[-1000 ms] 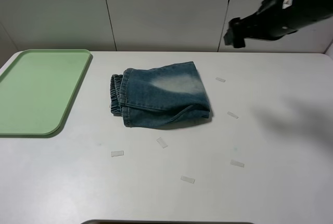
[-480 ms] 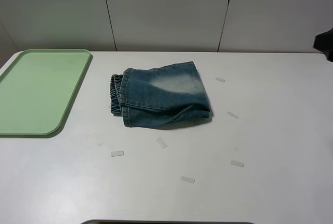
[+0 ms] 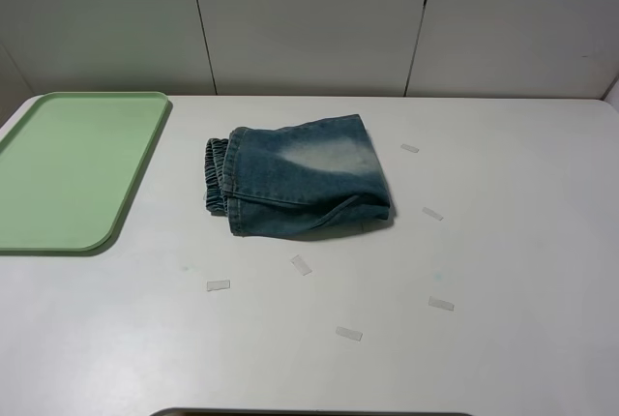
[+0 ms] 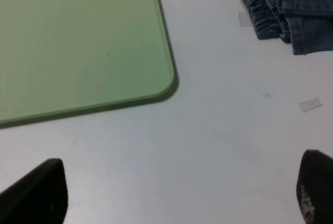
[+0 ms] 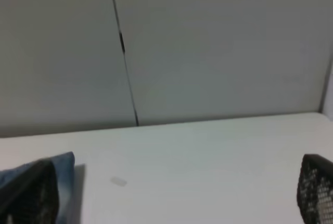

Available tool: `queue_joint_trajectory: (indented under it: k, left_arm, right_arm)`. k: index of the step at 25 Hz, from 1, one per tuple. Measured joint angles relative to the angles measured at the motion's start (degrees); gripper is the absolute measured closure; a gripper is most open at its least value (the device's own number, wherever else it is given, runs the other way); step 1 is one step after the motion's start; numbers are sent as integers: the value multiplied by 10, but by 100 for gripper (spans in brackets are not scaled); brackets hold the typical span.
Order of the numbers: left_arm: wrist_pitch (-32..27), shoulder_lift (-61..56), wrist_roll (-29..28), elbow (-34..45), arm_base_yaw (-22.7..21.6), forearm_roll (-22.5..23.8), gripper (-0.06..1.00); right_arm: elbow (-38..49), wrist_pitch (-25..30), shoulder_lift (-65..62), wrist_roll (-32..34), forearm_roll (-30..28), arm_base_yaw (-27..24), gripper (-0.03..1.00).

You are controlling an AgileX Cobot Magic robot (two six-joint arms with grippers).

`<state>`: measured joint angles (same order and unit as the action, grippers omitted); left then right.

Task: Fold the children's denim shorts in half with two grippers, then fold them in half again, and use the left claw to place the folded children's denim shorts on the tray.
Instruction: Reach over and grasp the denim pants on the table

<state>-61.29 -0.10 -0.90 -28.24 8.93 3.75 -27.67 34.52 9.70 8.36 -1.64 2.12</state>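
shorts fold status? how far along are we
Done: both folds look finished; the denim shorts lie as a compact bundle on the table. In hand: nothing; the left end effector and right end effector are open and empty, off the shorts. Left: the left one must pick up the bundle and set it on the green tray.

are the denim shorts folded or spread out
Folded. The denim shorts lie on the table as a compact bundle, with stacked layers showing along the left edge. They sit beside the tray, not on it.

Small clear tape strips lie scattered on the white table.
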Motion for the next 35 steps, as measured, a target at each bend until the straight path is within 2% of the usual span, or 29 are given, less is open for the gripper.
queue_joint_trajectory:
  k: [4,15,31,35]
  left_arm:
    - [0,0,0,0,0,1,7]
    - [0,0,0,0,0,1,7]
    - [0,0,0,0,0,1,7]
    - [0,0,0,0,0,1,7]
  right_arm:
    - [0,101,-60,3,-9,0,27]
    - [-23,293,-101,15,-57,0,27]
    - [-23,303,-101,14,-80,0,27]
    - [-23,301,-101,-18,-82,0,27]
